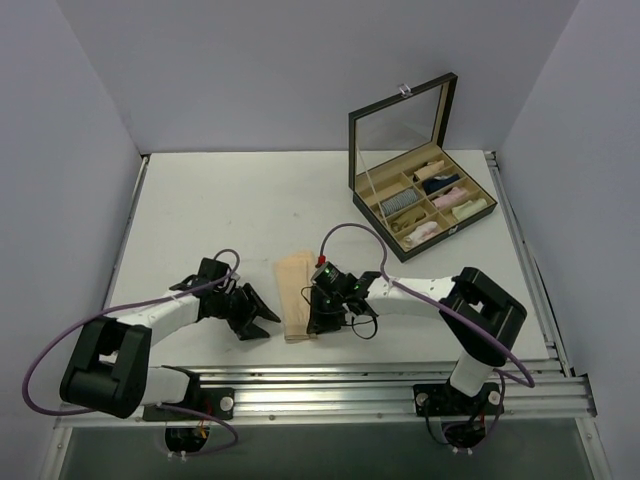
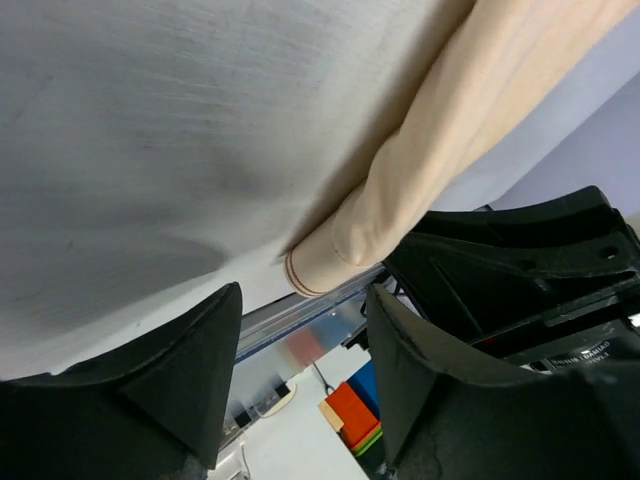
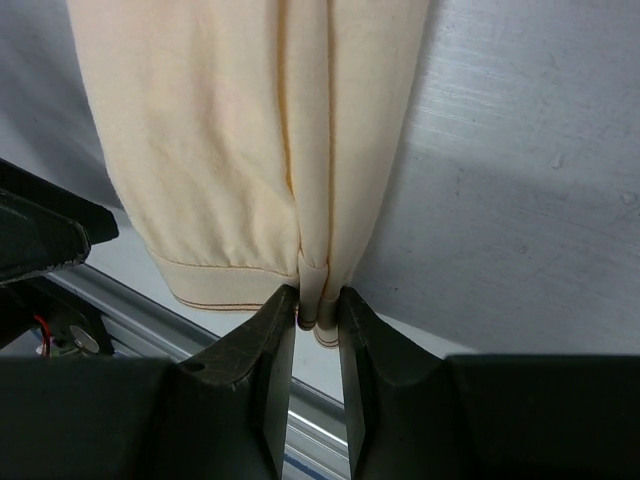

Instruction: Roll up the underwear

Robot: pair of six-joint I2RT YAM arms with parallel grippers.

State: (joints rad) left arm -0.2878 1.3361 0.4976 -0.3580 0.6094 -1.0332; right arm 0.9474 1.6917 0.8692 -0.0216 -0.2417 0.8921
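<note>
Now our right gripper pinches the underwear at its near hem, left gripper spread; let's roll tight, evenly.

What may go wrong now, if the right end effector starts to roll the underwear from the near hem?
1. The right end effector pinches only a narrow fold at the hem of the underwear. The wider part beside it is free and could slip out or roll unevenly.
2. The left end effector is open beside the cloth and holds nothing, so the cloth may drag along the table instead of rolling.
</note>
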